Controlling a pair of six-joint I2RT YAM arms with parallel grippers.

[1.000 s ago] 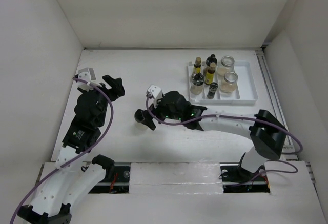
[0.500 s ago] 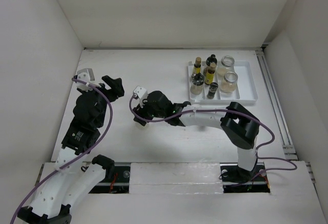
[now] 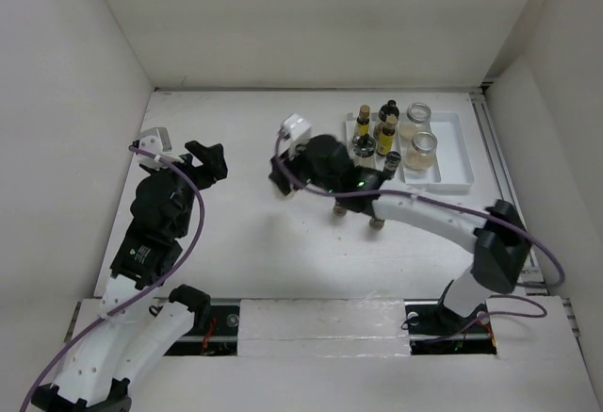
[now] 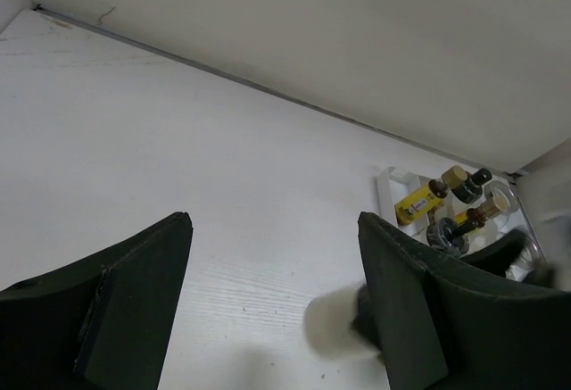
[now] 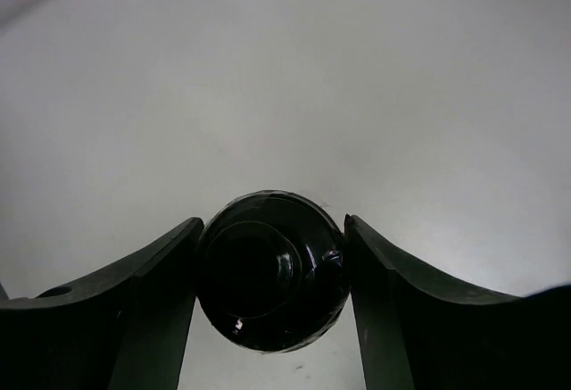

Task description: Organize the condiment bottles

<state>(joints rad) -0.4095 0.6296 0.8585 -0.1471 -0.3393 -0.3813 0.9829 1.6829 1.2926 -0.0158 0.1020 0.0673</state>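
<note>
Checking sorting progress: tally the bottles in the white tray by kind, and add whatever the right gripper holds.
Silver-lidded jars: 2
Slim yellow-oil bottles: 2
Dark-capped bottles: 3, one partly hidden
Black-capped bottle in the right gripper: 1
Total: 8

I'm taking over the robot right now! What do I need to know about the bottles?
Left gripper: open and empty, over bare table.
Right gripper: shut on a black-capped jar, out to the left of the tray.
White divided tray: yellow-oil bottles, pale-filled jars and a small dark jar already stand in it.
Left to do: probably set the held jar in the tray with the others.
</note>
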